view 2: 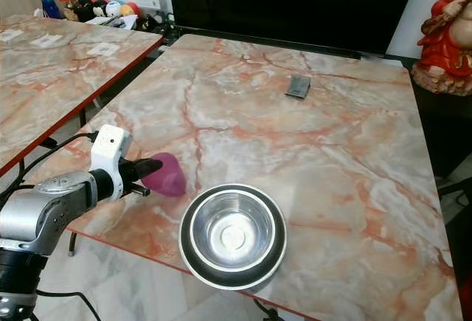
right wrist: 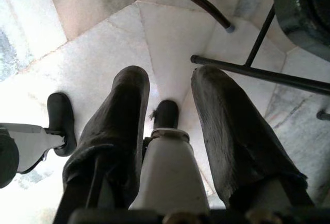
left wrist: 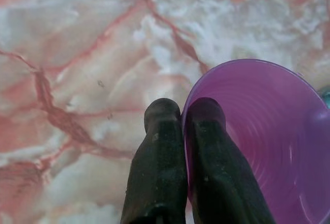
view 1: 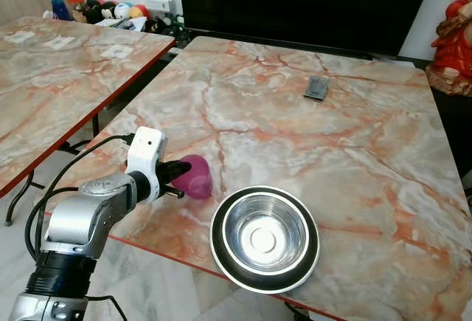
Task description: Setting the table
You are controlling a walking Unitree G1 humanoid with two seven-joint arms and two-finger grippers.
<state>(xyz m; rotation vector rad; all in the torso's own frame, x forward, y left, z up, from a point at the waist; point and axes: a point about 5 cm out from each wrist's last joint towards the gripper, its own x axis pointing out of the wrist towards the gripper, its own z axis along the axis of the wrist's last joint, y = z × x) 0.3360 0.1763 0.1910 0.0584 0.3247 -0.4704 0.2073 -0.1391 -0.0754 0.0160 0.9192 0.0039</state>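
The left gripper (view 1: 179, 175) is pinched on the rim of a purple plastic cup (view 1: 195, 176) — in the left wrist view one finger is seen outside the wall and the other inside, the two pressed nearly together with the thin wall between them. The cup is held tilted, its mouth turned toward the wrist, low over the near left corner of the marble-patterned table (view 1: 310, 136); whether its base touches the tabletop cannot be made out. Just beside it, toward the front edge, a steel bowl (view 1: 265, 236) with a dark rim is set upright on the table, apart from the cup. A small dark flat object (view 1: 316, 88) is left well apart near the far side, too small to be identified.

The right gripper (right wrist: 170, 126) is hung idle below the table with its fingers spread, pointed at the tiled floor.

A slip seems the main risk: a thin wall is gripped only at its edge, so the cup could be twisted out or squeezed out of shape if turned upright quickly. Placed so near the corner, it could also be tipped off — or knocked against the bowl.

The cup's base and far side are hidden behind its own body.
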